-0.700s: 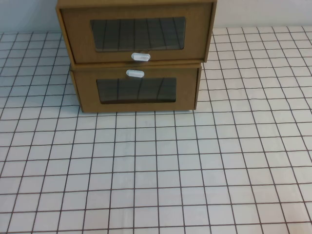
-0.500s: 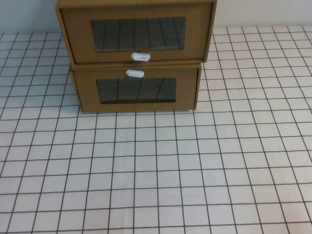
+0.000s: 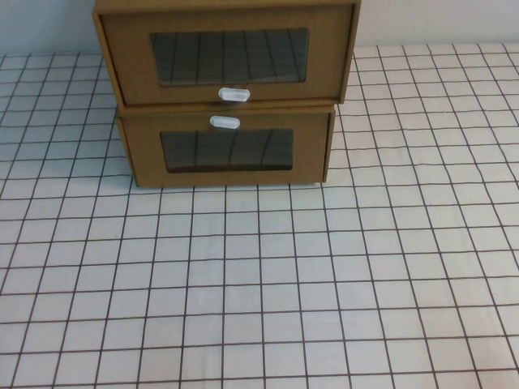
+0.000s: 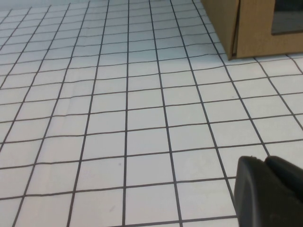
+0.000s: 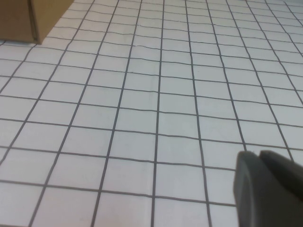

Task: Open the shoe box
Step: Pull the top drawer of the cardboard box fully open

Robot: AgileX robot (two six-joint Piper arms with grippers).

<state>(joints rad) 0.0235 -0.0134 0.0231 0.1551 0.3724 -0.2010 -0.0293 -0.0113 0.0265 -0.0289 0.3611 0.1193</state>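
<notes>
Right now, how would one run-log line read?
shoe boxes: stacked, closed | left hand: shut, over table | right hand: shut, over table

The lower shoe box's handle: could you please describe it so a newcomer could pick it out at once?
On the checked table, beyond the left tool and right tool low over it, two brown shoe boxes stand stacked. The lower handle is the white bar on the lower shoe box. It sits above its box's window, whereas the upper handle, on the upper shoe box, sits below.
</notes>
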